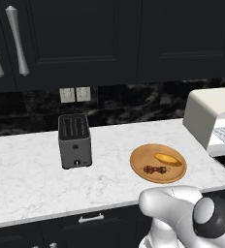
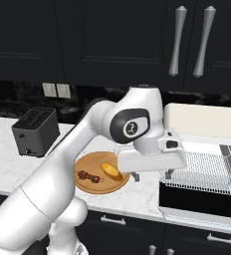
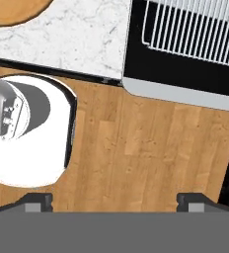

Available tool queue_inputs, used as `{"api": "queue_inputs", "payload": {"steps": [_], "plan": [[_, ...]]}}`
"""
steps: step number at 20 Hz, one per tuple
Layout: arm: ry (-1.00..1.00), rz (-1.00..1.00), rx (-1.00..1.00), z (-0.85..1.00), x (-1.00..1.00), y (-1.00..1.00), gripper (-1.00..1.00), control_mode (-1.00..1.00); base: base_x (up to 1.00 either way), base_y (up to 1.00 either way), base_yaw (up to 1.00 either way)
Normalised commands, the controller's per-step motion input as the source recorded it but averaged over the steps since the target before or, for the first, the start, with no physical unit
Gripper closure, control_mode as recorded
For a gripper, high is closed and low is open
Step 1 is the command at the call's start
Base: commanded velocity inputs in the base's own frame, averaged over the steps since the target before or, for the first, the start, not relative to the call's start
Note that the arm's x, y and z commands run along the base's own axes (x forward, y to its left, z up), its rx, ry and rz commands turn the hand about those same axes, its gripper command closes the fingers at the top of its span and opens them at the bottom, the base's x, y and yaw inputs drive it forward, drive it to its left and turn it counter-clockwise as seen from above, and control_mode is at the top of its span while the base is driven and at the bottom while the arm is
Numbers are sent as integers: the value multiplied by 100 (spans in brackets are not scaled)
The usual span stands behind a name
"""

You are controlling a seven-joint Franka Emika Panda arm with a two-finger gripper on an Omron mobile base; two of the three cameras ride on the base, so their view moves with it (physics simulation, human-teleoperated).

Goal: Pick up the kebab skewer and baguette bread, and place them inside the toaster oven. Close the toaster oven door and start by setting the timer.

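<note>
Wide apart and holding nothing, the two dark finger tips of the claw (image 3: 114,200) are seen over wooden plank flooring (image 3: 151,148), the claw being pointed downward just off the front edge of the white marble table (image 1: 32,174). Much of the claw is hidden behind the white hand block in the right base view.

Beyond the finger tips, the lowered dark glass toaster oven door (image 2: 202,201) with its pale frame is cut off by the picture edge, and a silver wire rack (image 2: 202,172) is seen above it. The cream-white boxy toaster oven (image 1: 206,114) is only partly shown, at the right border of the left base view.

On the table, a round wooden plate (image 1: 143,167) carries the small golden oval baguette bread (image 1: 168,159) and, just beside it, the thin kebab skewer (image 1: 154,169) with dark red chunks, too small for detail. Well apart to the left, a dark grey slot toaster (image 1: 74,140) stands upright.
</note>
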Motion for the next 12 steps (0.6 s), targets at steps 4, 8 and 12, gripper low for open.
{"api": "queue_inputs", "payload": {"steps": [4,8,12], "plan": [[22,8,0,8,0,92,-100,-100,0,0,0],[21,6,0,2,0,91,-100,-100,0,0,0],[18,3,0,0,0,91,-100,-100,0,0,0]]}}
